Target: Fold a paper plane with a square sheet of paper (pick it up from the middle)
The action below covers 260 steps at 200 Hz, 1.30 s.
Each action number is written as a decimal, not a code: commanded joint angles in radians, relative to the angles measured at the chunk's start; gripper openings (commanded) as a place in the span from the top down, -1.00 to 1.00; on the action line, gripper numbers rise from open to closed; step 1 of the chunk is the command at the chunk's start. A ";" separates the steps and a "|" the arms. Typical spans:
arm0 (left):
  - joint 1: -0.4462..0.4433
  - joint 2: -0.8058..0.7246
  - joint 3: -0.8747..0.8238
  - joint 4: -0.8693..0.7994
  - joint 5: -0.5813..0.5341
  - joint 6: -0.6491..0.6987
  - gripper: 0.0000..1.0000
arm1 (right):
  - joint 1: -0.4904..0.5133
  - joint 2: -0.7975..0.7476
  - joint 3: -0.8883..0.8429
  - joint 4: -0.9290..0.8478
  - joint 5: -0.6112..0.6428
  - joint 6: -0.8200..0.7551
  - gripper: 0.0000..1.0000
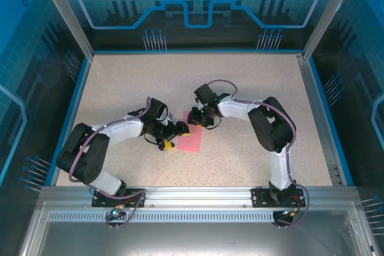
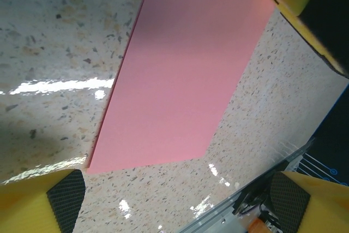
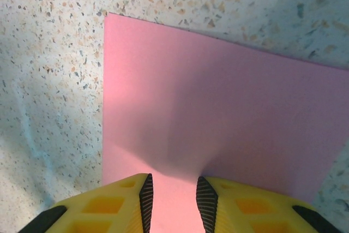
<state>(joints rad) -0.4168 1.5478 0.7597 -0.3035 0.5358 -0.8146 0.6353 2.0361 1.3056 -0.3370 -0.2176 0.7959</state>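
The speckled beige table [image 1: 240, 82] carries 2 arms, both bent inward so that their wrists meet a little nearer its near edge than its far edge, about midway between its left and right edges. The left arm [image 1: 102, 142] reaches in from the near-left corner and the right arm [image 1: 270, 124] from the near-right side.

Between the wrists the square sheet of paper [image 1: 189, 138] lies flat on the table, plain pink and unfolded. In the top view its far edge is partly under the right wrist.

The left gripper [image 1: 174, 131] sits at the sheet's left edge. Its wrist view shows the jaws spread wide, the 2 black pads [image 2: 65, 197] far apart with the paper [image 2: 185, 75] lying ahead of them.

The right gripper [image 3: 174, 186] is low over the paper [image 3: 218, 80], its yellow fingers drawn close but not clenched: a narrow strip of pink shows between the 2 pads [image 3: 146, 195]. A faint ridge in the sheet runs toward that gap. Whether the tips press on the sheet I cannot tell.
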 commanded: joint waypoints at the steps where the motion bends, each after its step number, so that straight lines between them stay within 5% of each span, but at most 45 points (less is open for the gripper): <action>1: -0.016 0.031 0.033 -0.053 -0.005 -0.014 -0.83 | -0.027 0.064 -0.051 -0.021 0.049 0.006 0.34; 148: -0.050 0.111 0.102 -0.078 -0.003 -0.010 -0.84 | -0.031 0.064 -0.055 -0.032 0.055 -0.003 0.35; 200: -0.050 0.089 0.126 -0.173 -0.088 0.027 -0.84 | -0.031 0.062 -0.060 -0.036 0.063 -0.002 0.35; 260: -0.059 0.109 0.142 -0.157 -0.035 0.041 -0.84 | -0.036 0.062 -0.072 -0.031 0.062 0.002 0.36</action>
<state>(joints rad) -0.4633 1.6497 0.8692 -0.4221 0.4725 -0.8028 0.6228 2.0342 1.2892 -0.3153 -0.2459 0.7963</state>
